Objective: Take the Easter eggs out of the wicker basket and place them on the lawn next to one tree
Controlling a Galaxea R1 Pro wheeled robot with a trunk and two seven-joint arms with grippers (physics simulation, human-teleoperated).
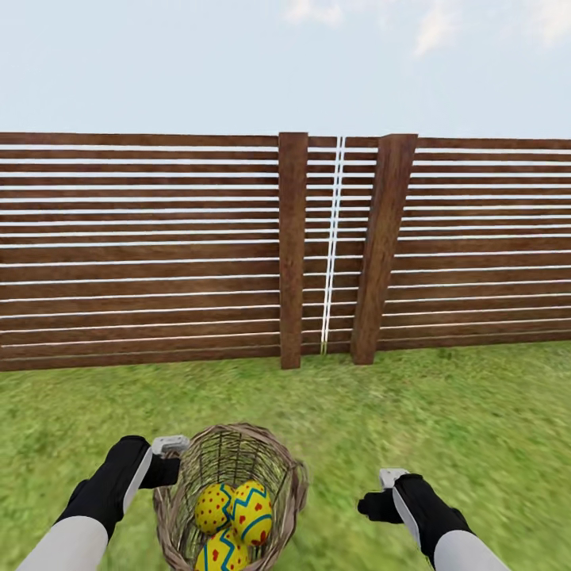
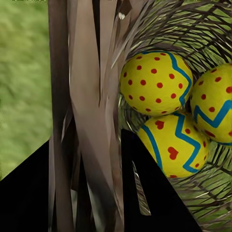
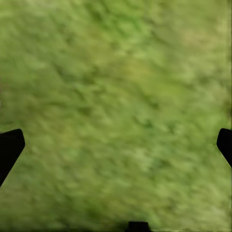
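So I was facing the brown slat fence (image 1: 143, 254) with the lawn (image 1: 476, 412) running right up to its posts. Wicker basket (image 1: 230, 484) sat on the grass right in front of me, between my two arms, and all three Easter eggs (image 1: 235, 519) were in it, bunched up touching each other at the bottom. My left gripper (image 1: 168, 460) was up against the basket's rim on my left; from the wrist cam one finger (image 2: 24, 193) was outside the weave and the other inside, so clamped on the wall as far as I could tell. My right gripper (image 1: 385, 496) hung over bare grass, well apart from the basket, fingers spread wide.
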